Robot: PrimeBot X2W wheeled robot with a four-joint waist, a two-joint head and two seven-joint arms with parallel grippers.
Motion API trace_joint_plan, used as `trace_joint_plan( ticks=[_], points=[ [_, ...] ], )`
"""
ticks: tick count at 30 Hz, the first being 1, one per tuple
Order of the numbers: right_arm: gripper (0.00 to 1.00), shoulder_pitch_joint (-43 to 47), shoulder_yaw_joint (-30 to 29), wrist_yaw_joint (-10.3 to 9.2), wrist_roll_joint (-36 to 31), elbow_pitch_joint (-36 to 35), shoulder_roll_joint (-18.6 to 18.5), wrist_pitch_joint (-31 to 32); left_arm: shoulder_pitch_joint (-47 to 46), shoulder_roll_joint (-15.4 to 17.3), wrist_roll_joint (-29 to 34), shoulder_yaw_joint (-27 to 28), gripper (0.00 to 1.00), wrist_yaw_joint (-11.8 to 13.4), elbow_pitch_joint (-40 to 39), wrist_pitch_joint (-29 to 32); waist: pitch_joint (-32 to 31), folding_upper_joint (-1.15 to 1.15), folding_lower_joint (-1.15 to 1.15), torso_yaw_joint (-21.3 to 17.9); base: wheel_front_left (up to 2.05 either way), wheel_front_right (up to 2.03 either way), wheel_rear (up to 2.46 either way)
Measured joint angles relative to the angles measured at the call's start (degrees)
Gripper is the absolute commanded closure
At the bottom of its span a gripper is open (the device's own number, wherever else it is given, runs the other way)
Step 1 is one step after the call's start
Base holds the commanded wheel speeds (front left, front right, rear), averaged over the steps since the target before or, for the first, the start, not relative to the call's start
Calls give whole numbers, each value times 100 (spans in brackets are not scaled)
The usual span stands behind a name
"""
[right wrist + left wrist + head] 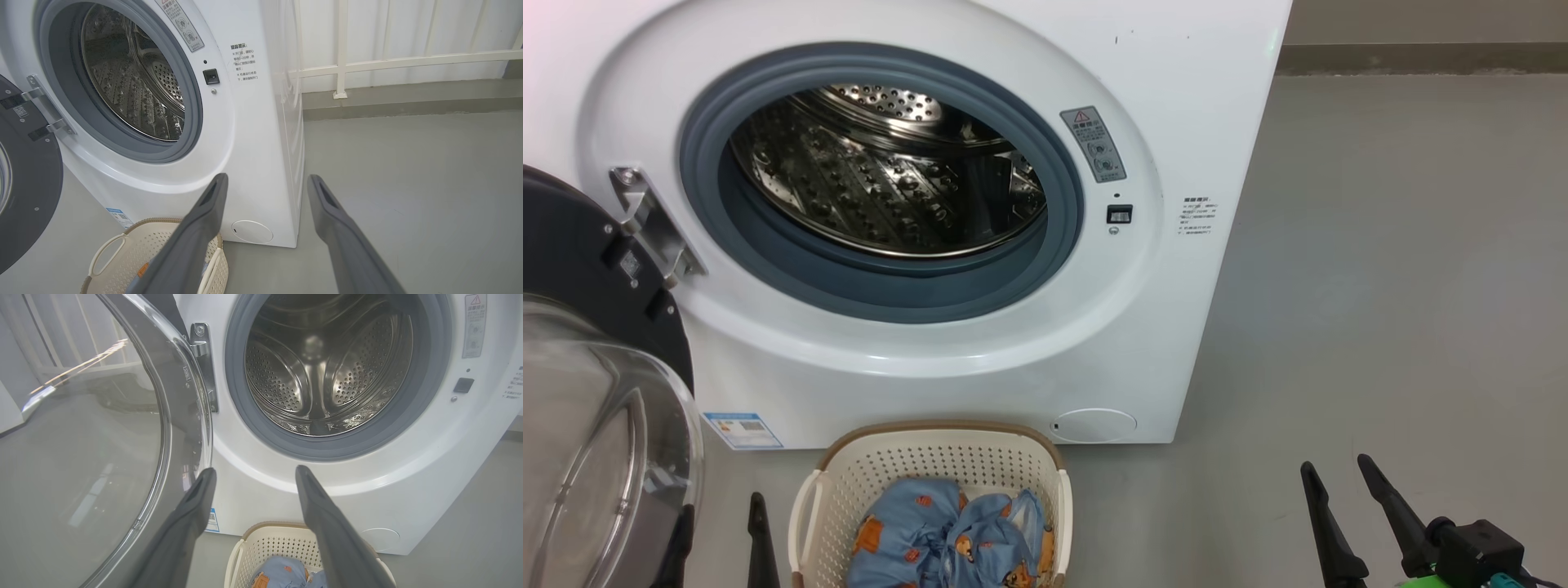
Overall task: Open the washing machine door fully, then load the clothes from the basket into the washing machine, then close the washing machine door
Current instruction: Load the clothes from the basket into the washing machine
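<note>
- At the foot of the washing machine (1176,98), heaped inside the basket (931,461): the clothes (947,531), light-blue bear-print fabric, bunched and creased.
- Handling, as judged: soft, light and limp. They will likely drape and trail when lifted, and a thin pinch may slip off.
- Hold point, as judged: a raised fold at the top of the heap, taken deep enough to gather several layers.
- Basket: perforated cream plastic with a brown rim, on the floor (1380,286) just in front of the machine. It is probably light enough to shift if the fabric snags.
- Drum (890,180): steel, nothing in it, ringed by grey rubber.
- Washing machine door (572,245): swung wide on its hinge (649,224) to the robot's left.
- Left gripper (254,471): fingers spread wide, empty, just beside the door glass and above the basket, aimed at the machine.
- Right gripper (267,177): fingers spread wide, empty, high over bare floor, to the right of the basket.
</note>
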Motion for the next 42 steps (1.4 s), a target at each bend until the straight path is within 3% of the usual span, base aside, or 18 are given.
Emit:
trace_joint_plan(
  ticks=[21,30,42],
  points=[
    [0,-73,53,0,5,-88,-41,0,-414,-41,-21,-243,0,-152,154,1,483,0,0,-20,0,0,0],
    [0,-513,65,0,5,-313,-146,0,-1204,-78,-112,-358,0,-160,413,0,1236,0,0,-91,0,0,0],
    [0,-1037,182,0,22,-149,-212,0,-2115,-111,-261,-497,0,-359,1079,0,2431,0,0,-197,0,0,0]
  ],
)
